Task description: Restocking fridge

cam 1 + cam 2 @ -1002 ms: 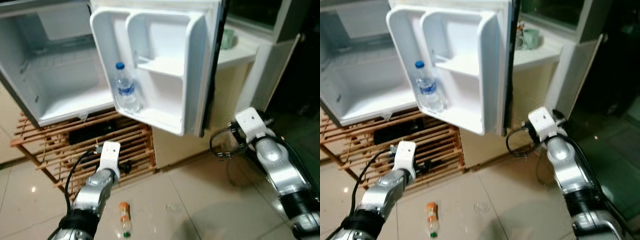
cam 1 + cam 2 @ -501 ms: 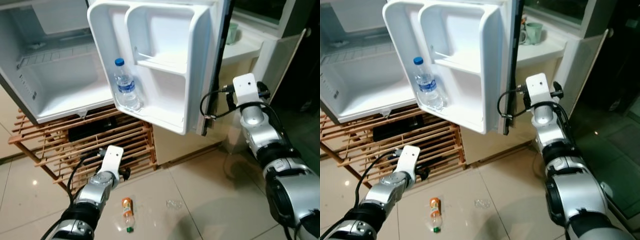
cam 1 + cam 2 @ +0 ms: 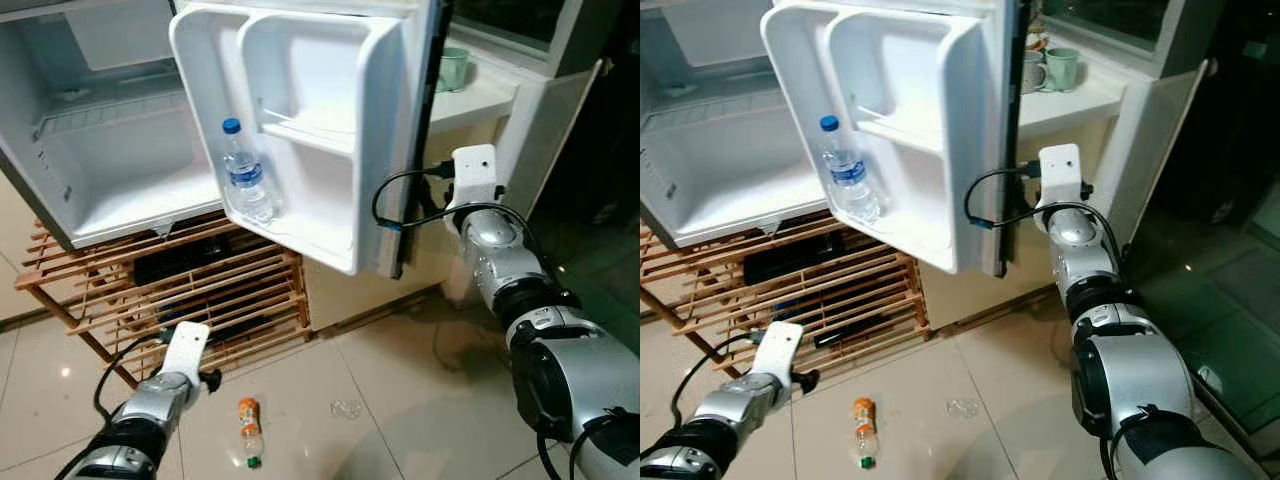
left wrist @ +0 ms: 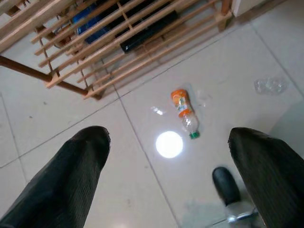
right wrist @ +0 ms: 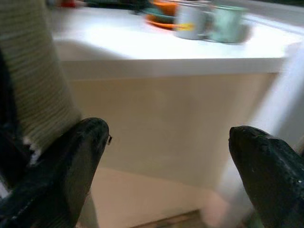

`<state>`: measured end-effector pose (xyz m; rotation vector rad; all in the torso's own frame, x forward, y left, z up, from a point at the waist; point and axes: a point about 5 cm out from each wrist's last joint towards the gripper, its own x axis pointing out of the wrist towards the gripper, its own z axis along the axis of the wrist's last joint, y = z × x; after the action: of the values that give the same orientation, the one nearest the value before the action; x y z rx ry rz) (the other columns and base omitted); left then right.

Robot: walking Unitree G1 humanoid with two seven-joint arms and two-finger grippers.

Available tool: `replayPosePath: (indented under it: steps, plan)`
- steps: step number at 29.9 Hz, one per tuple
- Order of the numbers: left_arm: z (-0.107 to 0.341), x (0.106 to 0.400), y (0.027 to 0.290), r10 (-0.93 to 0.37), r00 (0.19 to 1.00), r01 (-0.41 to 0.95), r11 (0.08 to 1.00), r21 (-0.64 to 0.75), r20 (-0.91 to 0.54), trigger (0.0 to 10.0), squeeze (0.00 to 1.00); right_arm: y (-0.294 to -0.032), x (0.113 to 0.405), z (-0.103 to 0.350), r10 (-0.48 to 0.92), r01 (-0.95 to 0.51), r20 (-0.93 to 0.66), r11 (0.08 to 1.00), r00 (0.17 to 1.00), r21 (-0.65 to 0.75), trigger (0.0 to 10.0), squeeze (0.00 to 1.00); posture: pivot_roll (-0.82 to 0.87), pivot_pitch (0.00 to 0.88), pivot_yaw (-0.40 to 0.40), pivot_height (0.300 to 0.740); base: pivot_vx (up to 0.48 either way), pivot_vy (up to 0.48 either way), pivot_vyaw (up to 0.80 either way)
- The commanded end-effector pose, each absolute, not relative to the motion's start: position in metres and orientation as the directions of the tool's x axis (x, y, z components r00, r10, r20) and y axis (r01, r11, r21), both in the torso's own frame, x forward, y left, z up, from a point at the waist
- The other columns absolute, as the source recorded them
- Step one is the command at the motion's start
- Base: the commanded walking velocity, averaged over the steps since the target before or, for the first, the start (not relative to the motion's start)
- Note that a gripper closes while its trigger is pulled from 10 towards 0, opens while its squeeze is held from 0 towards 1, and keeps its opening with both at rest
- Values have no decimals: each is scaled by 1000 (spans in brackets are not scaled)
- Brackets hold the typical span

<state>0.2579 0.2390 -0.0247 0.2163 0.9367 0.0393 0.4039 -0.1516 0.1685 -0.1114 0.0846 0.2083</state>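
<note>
The fridge stands open, its white door [image 3: 300, 130] swung out toward me. A clear water bottle [image 3: 245, 185] with a blue cap stands in the door's lower shelf. A small orange-labelled bottle [image 3: 247, 430] lies on the floor tiles and also appears in the left wrist view [image 4: 184, 111]. My left gripper [image 4: 167, 137] hangs open low over the floor, left of that bottle, and holds nothing. My right gripper [image 5: 167, 132] is raised just behind the door's outer edge and is open, with a ribbed pale edge [image 5: 38, 71] close to one finger.
The fridge's white inside [image 3: 110, 180] sits over a slatted wooden rack [image 3: 180, 290] that holds dark items. A white counter [image 3: 1080, 95] with mugs [image 5: 228, 21] runs behind the door. A crumpled clear plastic bottle lies on the tiles. A dark doorway opens at the right.
My right arm has risen and swung left, up to the fridge door's outer edge. My left arm has dropped lower toward the floor. The bottles have not moved.
</note>
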Motion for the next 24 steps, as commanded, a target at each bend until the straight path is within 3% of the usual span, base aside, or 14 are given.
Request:
replayPosePath:
  steps: [1,2,4,6,7,8,9,11,12,13,19,21,22,24]
  plan:
    - [-35,244,243,115,549,89,977,195,-828,10000,0,-109,403,190,434,-433,-8,897,901,-94,10000,0,-144,0,87,740,0,0,0]
    - [-35,244,243,115,549,89,977,195,-828,10000,0,-109,403,190,434,-433,-8,897,901,-94,10000,0,-144,0,87,740,0,0,0]
    - [-52,218,248,108,462,113,977,178,-880,10000,0,-78,375,196,701,-696,5,709,713,-108,10000,0,-155,0,94,740,0,0,0]
    - [-52,218,248,108,462,113,977,178,-880,10000,0,-78,375,196,701,-696,5,709,713,-108,10000,0,-155,0,94,740,0,0,0]
    - [-67,188,255,115,369,98,982,162,-922,10000,0,-52,313,216,913,-916,93,401,397,-26,10000,0,-166,0,97,740,0,0,0]
    - [-67,188,255,115,369,98,982,162,-922,10000,0,-52,313,216,913,-916,93,401,397,-26,10000,0,-166,0,97,740,0,0,0]
    - [-69,181,258,120,350,89,983,160,-929,10000,0,-49,294,220,943,-950,118,312,311,9,10000,0,-166,0,97,740,0,0,0]
    - [-72,176,258,126,337,82,983,162,-933,10000,0,-53,289,219,945,-953,129,297,302,53,10000,0,-168,0,96,740,0,0,0]
    - [-73,175,256,127,334,78,984,162,-934,10000,0,-61,294,213,929,-936,129,337,348,96,10000,0,-168,0,96,740,0,0,0]
    - [-75,176,250,122,338,74,985,156,-933,10000,0,-85,318,192,848,-846,88,504,523,175,10000,0,-168,0,94,740,0,0,0]
    - [-75,179,245,110,351,71,987,144,-930,10000,0,-102,325,177,791,-779,39,592,611,205,10000,0,-167,0,94,740,0,0,0]
    - [-72,188,240,107,393,77,986,149,-913,10000,0,-117,329,166,676,-661,-36,730,736,173,10000,0,-163,0,93,740,0,0,0]
    - [-72,188,240,107,393,77,986,149,-913,10000,0,-117,329,166,676,-661,-36,730,736,173,10000,0,-163,0,93,740,0,0,0]
    - [-56,219,236,123,549,93,974,207,-826,10000,0,-133,335,150,489,-485,-122,872,864,67,10000,0,-154,0,87,740,0,0,0]
